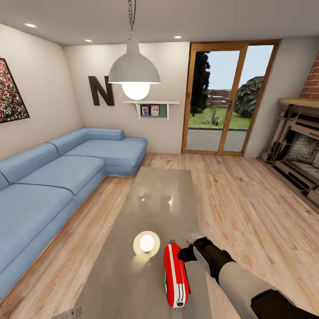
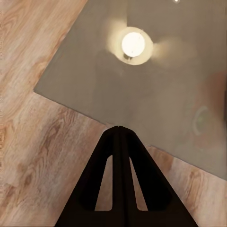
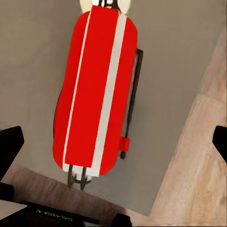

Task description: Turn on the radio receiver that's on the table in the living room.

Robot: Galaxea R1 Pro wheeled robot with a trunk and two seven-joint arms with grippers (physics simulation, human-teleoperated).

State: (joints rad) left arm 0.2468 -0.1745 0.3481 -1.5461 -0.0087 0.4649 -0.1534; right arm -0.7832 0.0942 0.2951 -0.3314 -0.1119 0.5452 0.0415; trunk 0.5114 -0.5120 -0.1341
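The red radio receiver (image 1: 176, 277) with its white stripe stands on the near end of the glossy coffee table (image 1: 159, 195). In the right wrist view the radio (image 3: 97, 90) is seen from above, its thin wire handle (image 3: 135, 94) along one side. My right gripper (image 1: 186, 253) is just above the radio's far right edge, open, with its black fingers (image 3: 10, 144) spread wide on either side of the radio. My left gripper (image 2: 118, 131) is shut and empty, hanging over the table's corner (image 2: 47, 90) and the wood floor.
A blue corner sofa (image 1: 53, 177) runs along the table's left. A white pendant lamp (image 1: 134, 71) hangs above, and its reflection (image 1: 146, 243) glows on the tabletop beside the radio. Glass doors (image 1: 221, 102) are at the back, a brick fireplace (image 1: 301, 150) at right, wood floor between.
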